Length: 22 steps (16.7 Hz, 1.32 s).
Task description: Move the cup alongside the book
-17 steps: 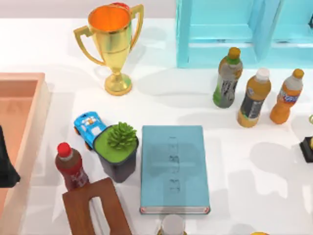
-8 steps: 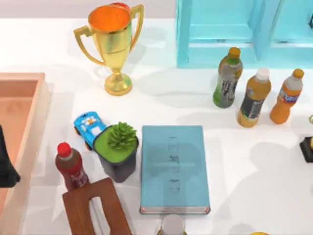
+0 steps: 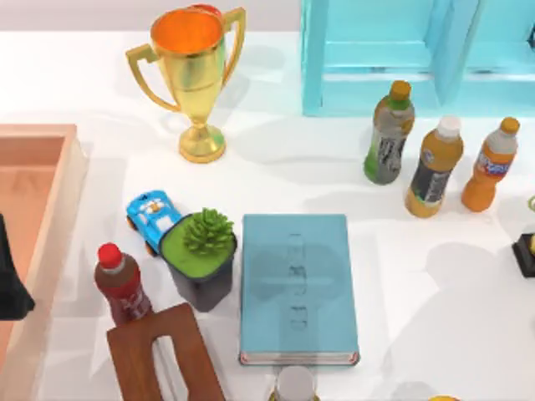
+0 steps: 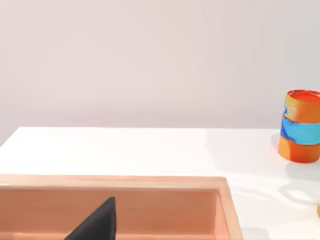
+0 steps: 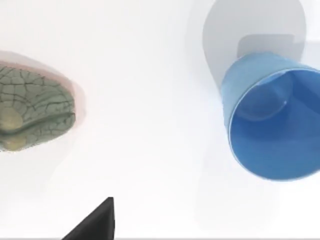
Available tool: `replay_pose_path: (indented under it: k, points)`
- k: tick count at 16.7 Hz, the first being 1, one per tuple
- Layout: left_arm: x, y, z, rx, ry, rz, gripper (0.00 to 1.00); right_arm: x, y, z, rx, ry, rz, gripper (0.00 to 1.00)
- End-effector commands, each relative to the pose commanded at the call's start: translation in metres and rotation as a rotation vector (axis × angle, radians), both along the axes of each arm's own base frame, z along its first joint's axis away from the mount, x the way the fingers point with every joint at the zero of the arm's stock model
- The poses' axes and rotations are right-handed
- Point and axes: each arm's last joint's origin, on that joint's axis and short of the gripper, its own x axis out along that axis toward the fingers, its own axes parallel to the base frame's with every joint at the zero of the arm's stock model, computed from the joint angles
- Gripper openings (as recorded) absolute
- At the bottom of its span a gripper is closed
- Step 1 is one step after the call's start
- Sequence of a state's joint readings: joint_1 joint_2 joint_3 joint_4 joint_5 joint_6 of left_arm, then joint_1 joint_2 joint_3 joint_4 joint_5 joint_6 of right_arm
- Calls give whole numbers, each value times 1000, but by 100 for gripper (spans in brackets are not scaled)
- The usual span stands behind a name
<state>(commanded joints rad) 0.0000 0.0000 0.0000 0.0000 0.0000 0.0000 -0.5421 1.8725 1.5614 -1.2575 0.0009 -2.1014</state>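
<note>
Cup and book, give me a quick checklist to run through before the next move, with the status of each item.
1. The cup is upright and not held, seen in the right wrist view: ok.
2. Its mouth is open and nothing shows inside: ok.
3. The book lies flat on the table: ok.
4. Bare table on the book's right side for the cup: ok.
5. The potted plant crowds the book's left side: not ok.
6. Right gripper fingers open: cannot tell.

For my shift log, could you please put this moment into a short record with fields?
cup: blue, upright on the white table, seen by the right wrist camera
book: flat at the table's middle
beside book: potted plant on its left, touching or nearly so
left arm: over the wooden tray
cup placed: not yet
</note>
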Motion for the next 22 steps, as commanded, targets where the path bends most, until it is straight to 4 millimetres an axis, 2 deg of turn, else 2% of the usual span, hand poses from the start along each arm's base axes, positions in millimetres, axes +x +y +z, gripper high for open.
replay_pose_path:
  k: [3, 9, 11, 14, 22]
  points:
    - [0, 0, 0, 0, 0, 0, 100, 2, -2, -21, 4, 6, -3, 100]
    - [0, 0, 0, 0, 0, 0, 100, 2, -3, -90, -2, -4, -3, 100]
    - [0, 0, 0, 0, 0, 0, 100, 0, -2, -99, 1, 1, -3, 100]
    - [0, 0, 0, 0, 0, 0, 100, 0, -2, -99, 1, 1, -3, 100]
    - [0, 0, 0, 0, 0, 0, 100, 0, -2, -99, 1, 1, -3, 40]
